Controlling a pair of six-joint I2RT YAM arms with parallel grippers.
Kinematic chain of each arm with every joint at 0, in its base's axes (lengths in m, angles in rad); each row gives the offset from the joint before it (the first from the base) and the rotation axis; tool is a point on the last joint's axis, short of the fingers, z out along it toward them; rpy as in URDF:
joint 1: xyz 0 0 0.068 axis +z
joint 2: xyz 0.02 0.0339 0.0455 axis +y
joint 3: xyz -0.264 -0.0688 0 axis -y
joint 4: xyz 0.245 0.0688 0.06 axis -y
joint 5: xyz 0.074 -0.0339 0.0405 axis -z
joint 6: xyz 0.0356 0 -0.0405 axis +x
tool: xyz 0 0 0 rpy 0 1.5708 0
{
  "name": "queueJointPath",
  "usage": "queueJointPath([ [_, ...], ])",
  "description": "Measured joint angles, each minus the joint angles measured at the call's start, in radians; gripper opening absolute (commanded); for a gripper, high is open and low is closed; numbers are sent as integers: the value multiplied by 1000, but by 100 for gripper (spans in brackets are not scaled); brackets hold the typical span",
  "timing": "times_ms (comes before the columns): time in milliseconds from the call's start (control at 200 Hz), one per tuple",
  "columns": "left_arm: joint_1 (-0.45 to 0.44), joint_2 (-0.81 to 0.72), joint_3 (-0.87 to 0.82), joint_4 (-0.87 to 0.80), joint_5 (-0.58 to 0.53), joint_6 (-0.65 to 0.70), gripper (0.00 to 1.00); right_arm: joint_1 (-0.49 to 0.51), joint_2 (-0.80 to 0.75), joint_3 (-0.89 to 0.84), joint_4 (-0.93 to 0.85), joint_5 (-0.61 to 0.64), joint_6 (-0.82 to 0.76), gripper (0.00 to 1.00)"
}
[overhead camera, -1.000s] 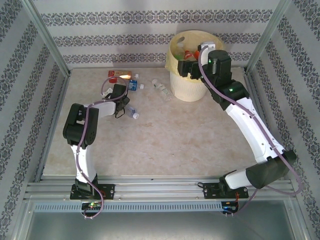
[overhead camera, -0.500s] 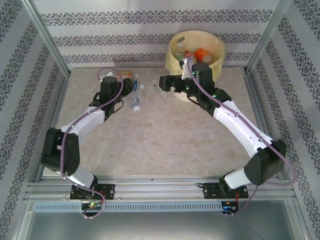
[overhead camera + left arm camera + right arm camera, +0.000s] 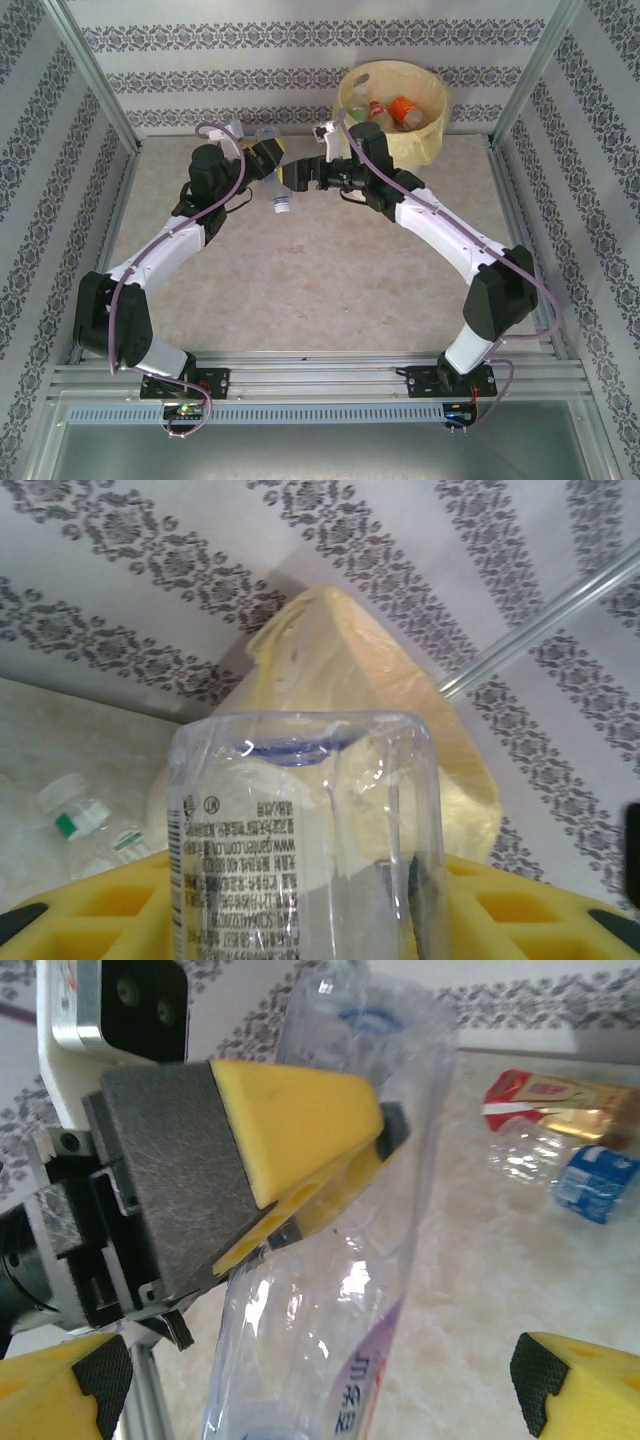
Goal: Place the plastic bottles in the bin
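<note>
Clear, thin-walled plastic forms the bottle (image 3: 335, 1290) that the left gripper (image 3: 270, 157) has clamped between its yellow foam pads (image 3: 300, 1125). It hangs tilted in the air above the table (image 3: 330, 285), white cap (image 3: 283, 207) lowest, left of the bin (image 3: 422, 145) and apart from it. In the left wrist view its label carries several lines of small black print, Chinese characters mixed with digits and a circled mark, too fine to read with confidence. In the right wrist view large purple characters run along the lower body, cut off at the edge. The base shows a moulded ring with a bluish tint. The right gripper (image 3: 320, 1375) has its jaws wide apart, 1 fingertip on each side of the bottle, neither visibly touching it. The bin is cream-white with a thin yellow bag folded over its rim, and 3 bottles lie inside, with an orange label (image 3: 405, 107), a red label (image 3: 379, 110) and a greenish one (image 3: 357, 113). On the table lie a red-labelled bottle (image 3: 540, 1095), a blue-labelled bottle (image 3: 597, 1182) and a white-capped bottle with a green band (image 3: 75, 815).
</note>
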State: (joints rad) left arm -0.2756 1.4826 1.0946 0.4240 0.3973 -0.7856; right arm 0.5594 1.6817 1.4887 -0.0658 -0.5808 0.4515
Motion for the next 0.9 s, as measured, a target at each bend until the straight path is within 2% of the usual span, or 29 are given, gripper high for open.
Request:
queueJointPath([
  [265,0,13,1,89,66,-48,51,15,81,5,30,-104,13,97],
  [340,0,18,1,98,77,-57,52,15,89,5,72,-133,34,89],
  [460,0,27,1,118,97,-68,52,15,90,5,138,-164,66,69],
  [625,1,34,2,154,107,-87,52,13,93,5,153,-161,91,54],
  [714,1,40,2,168,111,-90,53,10,93,5,151,-156,96,50],
  [759,2,43,2,172,116,-93,61,7,93,5,148,-158,95,48],
  [869,0,44,13,164,126,-110,98,7,94,24,116,-157,72,47],
  [899,0,44,20,158,127,-114,100,5,94,33,101,-152,62,46],
])
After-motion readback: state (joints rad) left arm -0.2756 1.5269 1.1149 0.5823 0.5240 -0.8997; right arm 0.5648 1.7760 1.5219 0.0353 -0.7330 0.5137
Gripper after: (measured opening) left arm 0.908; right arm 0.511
